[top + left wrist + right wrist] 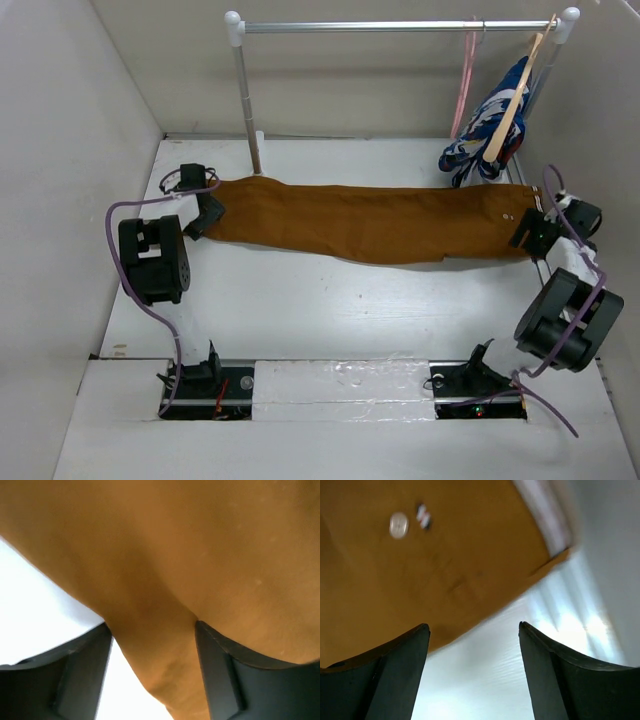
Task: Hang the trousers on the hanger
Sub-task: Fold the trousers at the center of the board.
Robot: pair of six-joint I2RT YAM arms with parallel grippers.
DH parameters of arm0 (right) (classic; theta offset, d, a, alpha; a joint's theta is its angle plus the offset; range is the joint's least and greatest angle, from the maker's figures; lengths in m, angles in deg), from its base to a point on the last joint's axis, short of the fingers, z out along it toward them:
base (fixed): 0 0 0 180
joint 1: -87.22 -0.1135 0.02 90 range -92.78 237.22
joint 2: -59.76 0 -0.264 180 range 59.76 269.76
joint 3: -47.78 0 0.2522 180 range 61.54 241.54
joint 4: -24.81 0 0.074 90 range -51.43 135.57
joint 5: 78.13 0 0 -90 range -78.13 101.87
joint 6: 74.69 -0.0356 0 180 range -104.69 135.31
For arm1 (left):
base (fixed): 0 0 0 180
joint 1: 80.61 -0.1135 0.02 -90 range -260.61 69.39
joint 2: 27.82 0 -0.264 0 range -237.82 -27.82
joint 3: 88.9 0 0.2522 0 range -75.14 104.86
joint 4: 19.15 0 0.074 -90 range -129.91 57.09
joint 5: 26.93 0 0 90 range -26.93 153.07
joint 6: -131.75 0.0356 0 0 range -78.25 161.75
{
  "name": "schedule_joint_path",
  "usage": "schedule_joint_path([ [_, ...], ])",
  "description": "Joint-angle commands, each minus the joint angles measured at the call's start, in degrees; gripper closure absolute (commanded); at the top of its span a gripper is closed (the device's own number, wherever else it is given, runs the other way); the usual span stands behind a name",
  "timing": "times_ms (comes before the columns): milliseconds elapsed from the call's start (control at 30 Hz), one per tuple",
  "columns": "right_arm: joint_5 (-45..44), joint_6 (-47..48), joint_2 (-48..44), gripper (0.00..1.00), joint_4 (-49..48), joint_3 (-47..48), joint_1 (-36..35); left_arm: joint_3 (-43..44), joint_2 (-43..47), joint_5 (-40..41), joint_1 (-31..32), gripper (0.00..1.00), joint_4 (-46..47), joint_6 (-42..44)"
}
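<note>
The rust-brown trousers (pixel 370 222) lie flat and stretched across the table from left to right. The waistband end, with a white button (pixel 398 525), is at the right. My left gripper (pixel 208 215) is at the leg end. Its jaws are open, and a fold of the trousers (pixel 165 645) lies between them, with a white gap beside the left finger (pixel 65 680). My right gripper (pixel 530 235) is open and empty over the table, just off the waistband corner (pixel 555 557). The pink hanger (pixel 465 75) hangs from the rail at the back right.
A metal clothes rail (pixel 400 27) on silver posts stands at the back. A pale wooden hanger (pixel 515 100) carrying a blue, white and red patterned garment (pixel 485 135) hangs at its right end beside the pink hanger. White walls enclose the table on the left, back and right.
</note>
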Motion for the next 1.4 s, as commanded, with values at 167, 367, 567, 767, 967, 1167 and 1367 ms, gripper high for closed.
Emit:
schedule_joint_path([
  [167,7.2,-6.1,12.7,0.25,-10.5,-3.1,-2.5,4.9,-4.4,1.7,-0.1,0.76,0.1,0.9],
  [367,6.1,-5.8,17.2,0.96,-10.9,1.4,-4.5,10.0,-6.8,9.8,-0.7,1.00,-3.6,4.9],
  [567,0.2,1.1,5.5,1.00,-2.7,-0.5,-5.6,7.4,0.1,15.3,-4.8,1.00,-4.8,6.2],
  [767,-2.9,5.4,-8.2,1.00,8.1,-2.4,-5.6,2.8,6.6,17.5,-9.3,1.00,-7.3,6.1],
  [967,-6.3,7.9,-23.3,1.00,20.7,-4.8,-5.4,-1.0,14.1,20.7,-9.3,1.00,-13.3,6.1],
  [1167,-7.3,8.4,-21.3,0.39,18.1,-6.2,-5.5,-2.6,14.8,19.5,-9.3,0.39,-14.7,3.6],
  [1367,0.3,5.7,-15.0,0.33,17.7,5.5,-6.1,-0.6,19.9,14.3,-8.2,0.02,-14.1,2.1],
])
